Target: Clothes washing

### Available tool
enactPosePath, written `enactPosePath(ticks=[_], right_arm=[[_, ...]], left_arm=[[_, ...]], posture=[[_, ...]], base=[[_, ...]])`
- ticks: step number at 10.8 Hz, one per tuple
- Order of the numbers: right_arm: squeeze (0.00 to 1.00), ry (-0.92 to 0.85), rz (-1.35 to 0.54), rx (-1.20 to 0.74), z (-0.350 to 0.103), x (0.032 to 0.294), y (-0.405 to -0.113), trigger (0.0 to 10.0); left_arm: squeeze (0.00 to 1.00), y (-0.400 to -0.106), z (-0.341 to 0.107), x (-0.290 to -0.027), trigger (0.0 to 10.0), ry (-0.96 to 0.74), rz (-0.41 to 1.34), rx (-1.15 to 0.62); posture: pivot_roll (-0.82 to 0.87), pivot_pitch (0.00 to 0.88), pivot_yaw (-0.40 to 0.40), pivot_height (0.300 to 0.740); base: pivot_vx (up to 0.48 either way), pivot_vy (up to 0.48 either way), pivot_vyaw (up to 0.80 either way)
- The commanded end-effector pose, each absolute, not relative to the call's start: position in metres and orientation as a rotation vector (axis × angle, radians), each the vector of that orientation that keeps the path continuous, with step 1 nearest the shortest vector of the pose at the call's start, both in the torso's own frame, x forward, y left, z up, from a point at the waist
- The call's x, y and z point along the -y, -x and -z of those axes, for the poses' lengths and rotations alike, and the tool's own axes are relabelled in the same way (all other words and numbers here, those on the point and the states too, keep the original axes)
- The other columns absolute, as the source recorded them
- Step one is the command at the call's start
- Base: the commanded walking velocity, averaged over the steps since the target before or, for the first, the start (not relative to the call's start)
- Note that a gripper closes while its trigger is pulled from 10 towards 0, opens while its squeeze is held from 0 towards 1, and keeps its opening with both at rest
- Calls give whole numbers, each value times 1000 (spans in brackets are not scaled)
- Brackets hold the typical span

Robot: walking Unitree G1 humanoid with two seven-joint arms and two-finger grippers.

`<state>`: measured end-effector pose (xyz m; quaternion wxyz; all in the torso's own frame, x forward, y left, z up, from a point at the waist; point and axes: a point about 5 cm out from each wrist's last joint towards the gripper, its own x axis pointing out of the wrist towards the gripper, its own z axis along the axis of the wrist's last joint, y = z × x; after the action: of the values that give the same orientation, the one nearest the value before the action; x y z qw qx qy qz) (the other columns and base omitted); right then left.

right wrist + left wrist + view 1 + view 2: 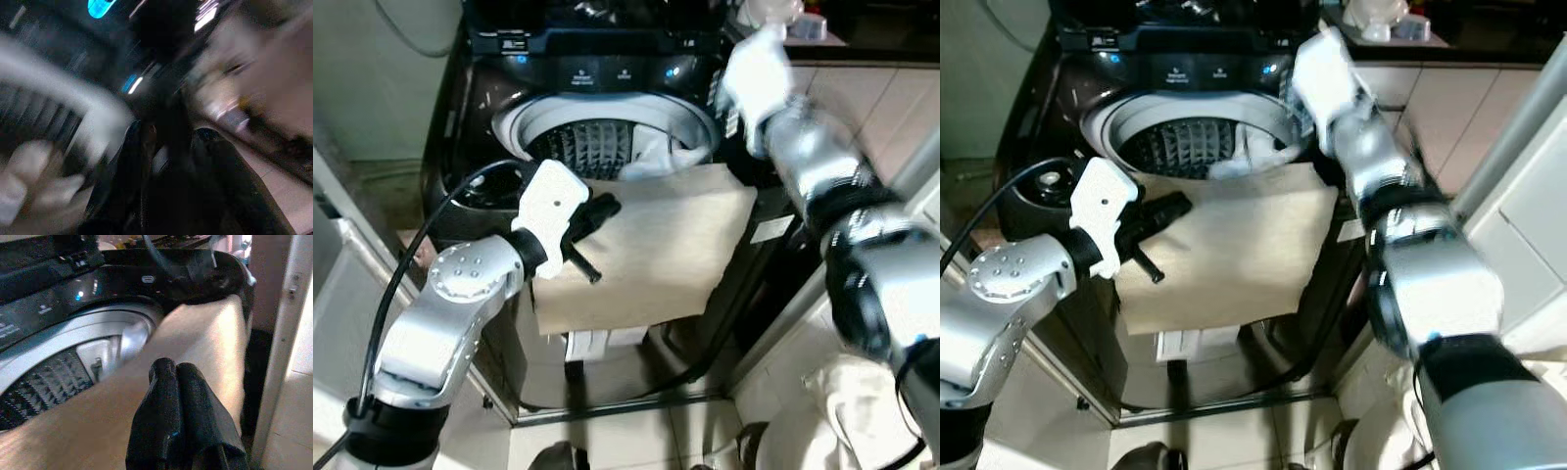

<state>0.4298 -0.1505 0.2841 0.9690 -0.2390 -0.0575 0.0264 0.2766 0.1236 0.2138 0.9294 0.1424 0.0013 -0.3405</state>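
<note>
Black top-loading washing machine point(607, 73) standing open, a tan cloth point(651, 250) draping over its front rim.

Beige fabric is hanging from the drum's point(592, 147) 6 o'clock edge down the machine's front, with a white garment point(661, 152) lying inside the drum at about 3 o'clock. The left gripper point(597, 211) is resting on the cloth's 9 o'clock edge, its black fingers point(176, 396) pressed together. The right gripper point(1307, 122) is reaching toward the drum's 2 o'clock rim; it is blurred, so I cannot tell its state.
</note>
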Motion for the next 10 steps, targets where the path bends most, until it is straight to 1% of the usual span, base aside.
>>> enactPosePath(ticks=[1,2,3,5,6,7,8,10], right_arm=[[0,348,35,237,-313,162,-428,10000],[0,247,62,287,-325,173,-426,10000],[0,155,52,289,-328,186,-425,10000],[0,90,-75,258,-319,189,-424,10000],[0,31,-134,277,-314,191,-419,10000],[0,-54,-203,316,-296,196,-383,10000],[0,-67,-188,314,-280,198,-354,10000],[0,-110,-146,295,-249,204,-310,10000]], left_arm=[[0,-282,-224,-127,10000,-297,649,37],[0,-284,-225,-128,10000,-275,628,44],[0,-287,-222,-128,10000,-257,597,28],[0,-300,-219,-129,10000,-205,492,-4],[0,-304,-224,-125,10000,-220,467,14],[0,-307,-229,-113,10000,-203,468,39],[0,-308,-233,-106,10000,-211,490,64],[0,-307,-229,-95,10000,-232,545,45]], posture=[[52,13,-22,740],[48,11,-21,740],[35,2,-10,740],[0,0,15,740],[-36,0,22,740],[-49,0,15,740],[-68,0,13,740],[-114,9,11,740]], base=[[0,0,0],[0,0,0],[0,0,0],[0,0,0],[0,0,0],[0,0,0],[0,0,0],[0,0,0]])
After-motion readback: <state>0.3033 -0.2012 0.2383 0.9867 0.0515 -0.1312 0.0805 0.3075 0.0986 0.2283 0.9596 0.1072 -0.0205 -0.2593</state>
